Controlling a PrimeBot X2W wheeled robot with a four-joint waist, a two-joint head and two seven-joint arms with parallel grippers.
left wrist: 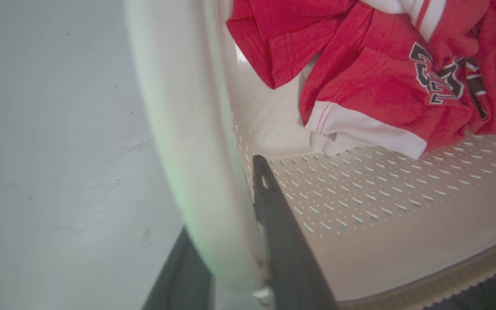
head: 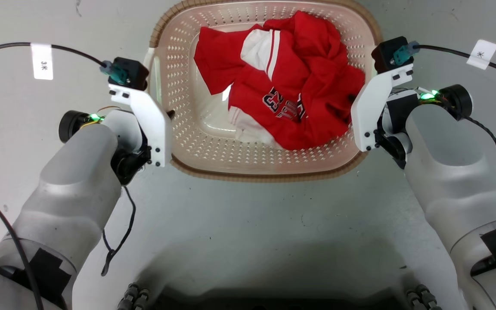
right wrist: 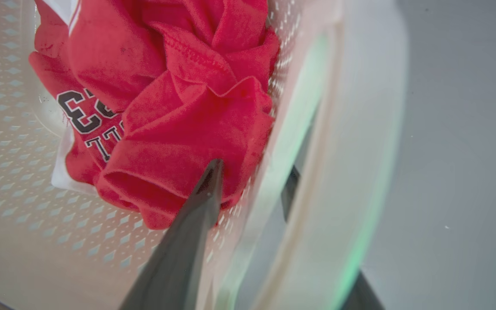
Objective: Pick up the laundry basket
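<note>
Where the laundry basket (head: 265, 173) sits: on the grey floor (head: 248, 224), right between both arms, its far rim cut off at the top of the head view.
Contents: a crumpled red jersey (head: 293, 82) with white trim, the lettering partly folded under.
Left gripper (left wrist: 222, 198): fingers parted, one inside the perforated wall and one outside the blurred left handle (left wrist: 175, 129). Squeezing or not, can't tell.
Right gripper (right wrist: 252, 174): inner finger against the jersey, outer finger half hidden behind the right handle (right wrist: 360, 129). Grip unclear.
Head view: the wrist brackets cover both sets of fingers.
</note>
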